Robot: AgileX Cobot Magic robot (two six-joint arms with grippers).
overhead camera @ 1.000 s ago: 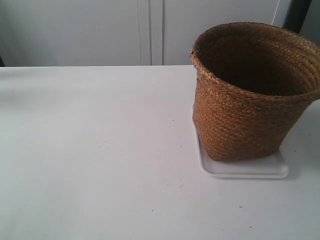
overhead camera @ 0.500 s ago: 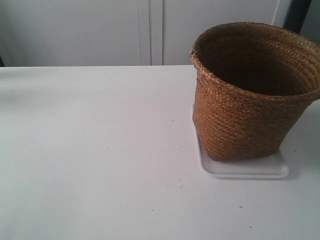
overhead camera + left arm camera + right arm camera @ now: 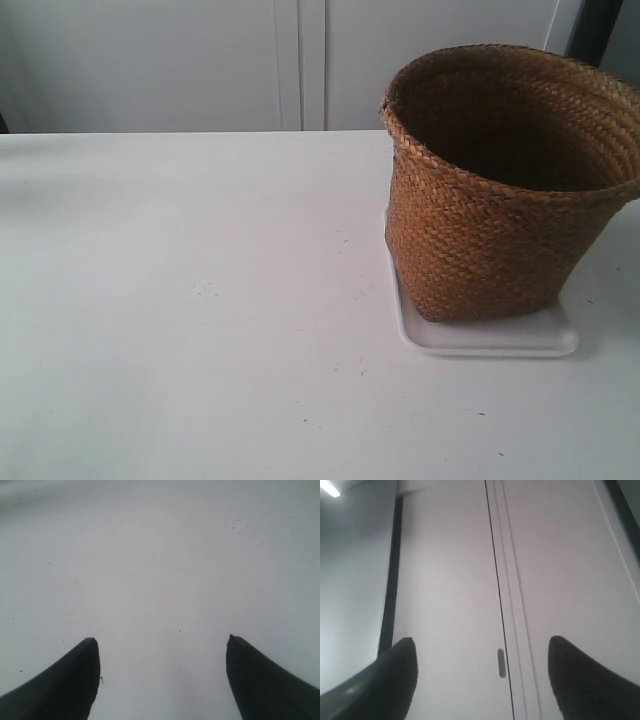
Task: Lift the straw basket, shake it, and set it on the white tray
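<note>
The basket (image 3: 500,230) stands upright on the white tray (image 3: 520,340) at 3 o'clock on the table (image 3: 200,300), the left gripper (image 3: 162,645) and the right gripper (image 3: 482,647) are spread and empty, so the task seems done.

Straw basket (image 3: 490,240): coarse woven straw, matt brown, with a braided rim. White tray (image 3: 500,342) beneath the basket: smooth plastic with a faint sheen. Table (image 3: 200,300) around the basket: smooth matt white, lightly specked. Cabinet doors (image 3: 150,60) behind the basket: smooth, pale, satin. Left pincer (image 3: 161,639) and right pincer (image 3: 481,639): dark, matt.
</note>
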